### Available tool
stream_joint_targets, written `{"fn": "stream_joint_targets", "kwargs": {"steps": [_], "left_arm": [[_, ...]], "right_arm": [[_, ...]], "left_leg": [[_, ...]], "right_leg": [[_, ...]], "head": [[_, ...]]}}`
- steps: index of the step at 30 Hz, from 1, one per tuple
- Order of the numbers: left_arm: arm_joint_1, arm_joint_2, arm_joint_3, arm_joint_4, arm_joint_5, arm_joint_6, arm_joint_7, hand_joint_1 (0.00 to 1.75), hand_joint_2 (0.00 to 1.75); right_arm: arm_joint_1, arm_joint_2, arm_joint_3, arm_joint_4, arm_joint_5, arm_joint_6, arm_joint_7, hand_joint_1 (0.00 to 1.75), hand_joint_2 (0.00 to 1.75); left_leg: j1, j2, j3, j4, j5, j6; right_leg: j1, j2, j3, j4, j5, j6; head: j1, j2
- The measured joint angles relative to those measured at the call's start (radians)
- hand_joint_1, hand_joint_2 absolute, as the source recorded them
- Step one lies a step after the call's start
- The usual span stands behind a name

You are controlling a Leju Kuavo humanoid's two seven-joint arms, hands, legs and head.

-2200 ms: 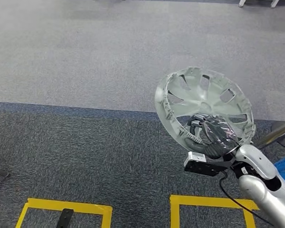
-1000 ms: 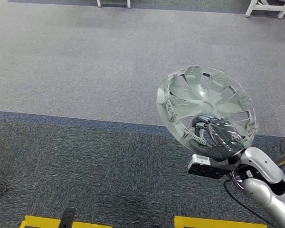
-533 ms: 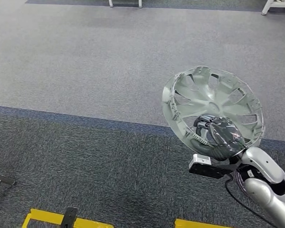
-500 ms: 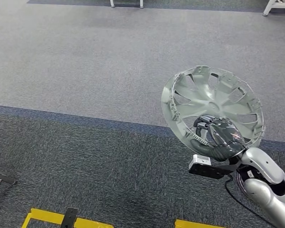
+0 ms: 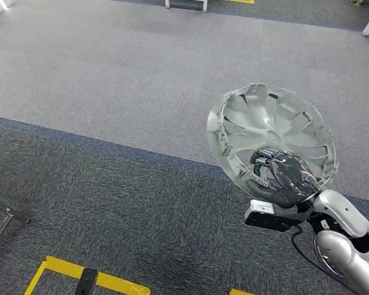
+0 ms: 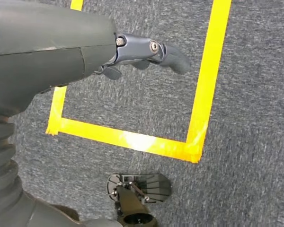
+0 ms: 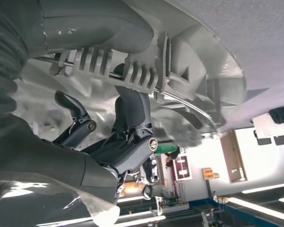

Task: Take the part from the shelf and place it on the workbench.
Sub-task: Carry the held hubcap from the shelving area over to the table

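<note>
Pick step done: part [image 5: 272,138], a grey wheel-cover disc, is off the shelf and carried in the air by the right hand [image 5: 280,178]. Place step left; neither shelf nor bench shows in the head view, so judged mid-transit.

Landmark = the part.

Nearest to the camera, below the part: the silver right arm [image 5: 347,236] comes up to the right hand, which grips the part at its near rim from underneath. In the right wrist view the dark fingers [image 7: 131,111] hook through the ribbed clip ring on the part's inner side, thumb cover pressed along the rim. Part tilted, hollow side facing camera.

Left hand [image 6: 147,49], seen from the left wrist, hangs over the carpet, holds nothing, fingers extended and loosely apart. Yellow floor tape [image 6: 201,90] beneath it.

Beyond and below the part: dark carpet, then a blue border strip [image 5: 104,147], then lighter grey floor [image 5: 126,67]. Far past the part, white furniture legs [image 5: 185,5] at the floor's far edge.

Containers: none visible.
</note>
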Motion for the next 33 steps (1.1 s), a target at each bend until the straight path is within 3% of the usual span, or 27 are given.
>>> {"fn": "stream_joint_targets", "kwargs": {"steps": [2, 3, 5, 7, 10, 12, 14, 16, 17, 18, 19, 21, 22, 24, 26, 27, 29, 31, 32, 33], "left_arm": [[0.002, -0.002, 0.000, 0.000, 0.000, 0.000, 0.000, 0.00, 1.75], [0.003, -0.002, 0.000, 0.000, 0.000, 0.000, 0.000, 0.00, 1.75], [0.003, -0.003, 0.000, 0.000, 0.000, 0.000, 0.000, 0.00, 1.75], [0.001, -0.004, 0.000, 0.000, 0.000, 0.000, 0.000, 0.00, 1.75], [0.005, -0.002, 0.000, 0.000, 0.002, 0.000, 0.000, 0.00, 1.75], [0.008, -0.001, 0.001, 0.000, 0.005, 0.000, 0.000, 0.00, 1.75], [0.007, 0.000, 0.001, 0.000, 0.006, 0.001, 0.000, 0.00, 1.75], [0.007, 0.000, 0.002, 0.000, 0.007, 0.001, 0.000, 0.00, 1.75], [0.008, 0.000, 0.002, 0.000, 0.007, 0.002, 0.000, 0.00, 1.75], [0.009, 0.000, 0.003, 0.000, 0.008, 0.003, 0.000, 0.00, 1.75], [0.010, 0.000, 0.003, 0.000, 0.008, 0.003, 0.000, 0.00, 1.75], [0.010, 0.001, 0.004, 0.000, 0.008, 0.004, 0.000, 0.00, 1.75], [0.009, 0.001, 0.004, 0.000, 0.008, 0.004, 0.000, 0.00, 1.75], [0.008, 0.001, 0.004, 0.000, 0.008, 0.005, -0.001, 0.00, 1.75], [0.010, 0.001, 0.004, 0.000, 0.007, 0.006, -0.001, 0.00, 1.75], [0.010, 0.002, 0.004, 0.000, 0.007, 0.007, -0.002, 0.00, 1.75], [0.008, 0.002, 0.004, 0.000, 0.007, 0.008, -0.002, 0.00, 1.75], [0.005, 0.001, 0.004, 0.000, 0.007, 0.008, -0.002, 0.00, 1.75], [0.005, 0.000, 0.004, 0.000, 0.007, 0.008, -0.002, 0.00, 1.75], [0.005, 0.000, 0.004, 0.000, 0.007, 0.008, -0.002, 0.00, 1.75]], "right_arm": [[0.001, 0.000, 0.001, 0.000, 0.000, 0.001, 0.000, 1.75, 1.75], [0.002, 0.000, 0.001, 0.000, 0.000, 0.001, 0.000, 1.75, 1.75], [0.002, 0.000, 0.001, 0.000, 0.000, 0.002, 0.000, 1.75, 1.75], [0.002, -0.001, 0.001, 0.000, -0.001, 0.003, 0.001, 1.75, 1.75], [0.003, -0.002, 0.001, 0.000, -0.002, 0.005, 0.002, 1.75, 1.75], [0.001, -0.003, 0.001, 0.000, -0.006, 0.008, 0.002, 1.75, 1.75], [-0.001, -0.005, 0.000, 0.000, -0.010, 0.011, 0.002, 1.75, 1.75], [-0.004, -0.007, 0.000, 0.000, -0.014, 0.014, 0.001, 1.75, 1.75], [-0.006, -0.008, 0.000, 0.000, -0.015, 0.016, 0.000, 1.75, 1.75], [-0.009, -0.009, 0.000, 0.000, -0.016, 0.017, -0.001, 1.75, 1.75], [-0.012, -0.010, 0.000, -0.001, -0.017, 0.019, -0.002, 1.75, 1.75], [-0.018, -0.013, -0.001, -0.001, -0.021, 0.022, -0.003, 1.75, 1.75], [-0.022, -0.015, -0.001, -0.001, -0.024, 0.025, -0.003, 1.75, 1.75], [-0.026, -0.019, -0.001, -0.002, -0.027, 0.028, -0.004, 1.75, 1.75], [-0.031, -0.022, -0.001, -0.004, -0.029, 0.031, -0.005, 1.75, 1.75], [-0.033, -0.023, -0.001, -0.005, -0.031, 0.033, -0.005, 1.75, 1.75], [-0.040, -0.025, -0.001, -0.006, -0.033, 0.039, -0.006, 1.75, 1.75], [-0.042, -0.025, 0.002, -0.006, -0.033, 0.045, -0.008, 1.75, 1.75], [-0.043, -0.026, 0.004, -0.006, -0.032, 0.047, -0.009, 1.75, 1.75], [-0.043, -0.026, 0.007, -0.006, -0.032, 0.048, -0.009, 1.75, 1.75]], "left_leg": [[0.000, -0.010, 0.000, 0.001, 0.000, 0.001], [0.000, -0.017, 0.001, 0.002, -0.001, 0.001], [0.002, -0.031, 0.000, 0.007, -0.003, -0.002], [0.000, -0.046, -0.008, 0.018, -0.005, -0.010], [0.001, -0.063, -0.020, 0.025, -0.002, -0.022], [0.001, -0.053, -0.027, 0.040, -0.015, -0.032], [0.004, -0.024, -0.062, 0.120, -0.062, -0.042], [0.009, -0.008, -0.120, 0.248, -0.117, -0.050], [0.011, -0.005, -0.139, 0.289, -0.127, -0.051], [0.012, -0.004, -0.143, 0.297, -0.118, -0.051], [0.013, -0.001, -0.129, 0.266, -0.092, -0.050], [0.010, 0.017, -0.068, 0.141, -0.027, -0.043], [0.006, 0.028, -0.041, 0.086, -0.009, -0.039], [-0.002, 0.040, -0.021, 0.036, -0.008, -0.031], [-0.002, 0.029, -0.019, 0.024, -0.008, -0.022], [0.000, 0.023, -0.017, 0.019, -0.005, -0.016], [0.004, 0.011, -0.011, 0.011, 0.000, -0.004], [0.003, -0.001, -0.011, 0.011, 0.001, 0.000], [0.002, -0.008, -0.011, 0.011, 0.001, 0.000], [0.002, -0.016, -0.010, 0.011, 0.000, 0.000]], "right_leg": [[0.000, 0.004, -0.037, 0.074, -0.016, 0.004], [-0.001, 0.005, -0.036, 0.069, -0.001, 0.006], [-0.005, 0.013, 0.019, -0.044, 0.065, 0.008], [-0.009, 0.034, 0.079, -0.154, 0.101, 0.007], [-0.008, 0.037, 0.095, -0.184, 0.099, -0.004], [-0.008, 0.024, 0.098, -0.188, 0.102, -0.014], [-0.008, 0.009, 0.101, -0.190, 0.102, -0.023], [-0.006, -0.007, 0.102, -0.190, 0.100, -0.028], [-0.005, -0.013, 0.103, -0.190, 0.099, -0.029], [-0.005, -0.020, 0.104, -0.190, 0.098, -0.029], [-0.004, -0.026, 0.106, -0.190, 0.097, -0.029], [-0.003, -0.038, 0.113, -0.190, 0.092, -0.027], [-0.002, -0.043, 0.114, -0.189, 0.090, -0.024], [0.001, -0.054, 0.113, -0.189, 0.088, -0.017], [-0.001, -0.063, 0.112, -0.191, 0.085, -0.007], [-0.002, -0.057, 0.109, -0.184, 0.076, -0.003], [-0.005, -0.025, 0.074, -0.113, 0.034, 0.002], [-0.004, -0.001, 0.008, 0.018, -0.019, 0.003], [-0.004, 0.003, -0.020, 0.067, -0.030, 0.004], [-0.004, 0.004, -0.033, 0.082, -0.021, 0.004]], "head": [[0.000, 0.000], [0.000, 0.000], [0.000, 0.000], [0.000, 0.000], [-0.002, 0.000], [-0.004, 0.000], [-0.007, 0.000], [-0.008, 0.000], [-0.009, 0.000], [-0.009, 0.000], [-0.009, 0.000], [-0.009, 0.000], [-0.009, 0.000], [-0.007, 0.000], [-0.007, 0.000], [-0.007, 0.000], [-0.005, 0.000], [-0.003, 0.000], [-0.003, 0.000], [-0.003, 0.000]]}}
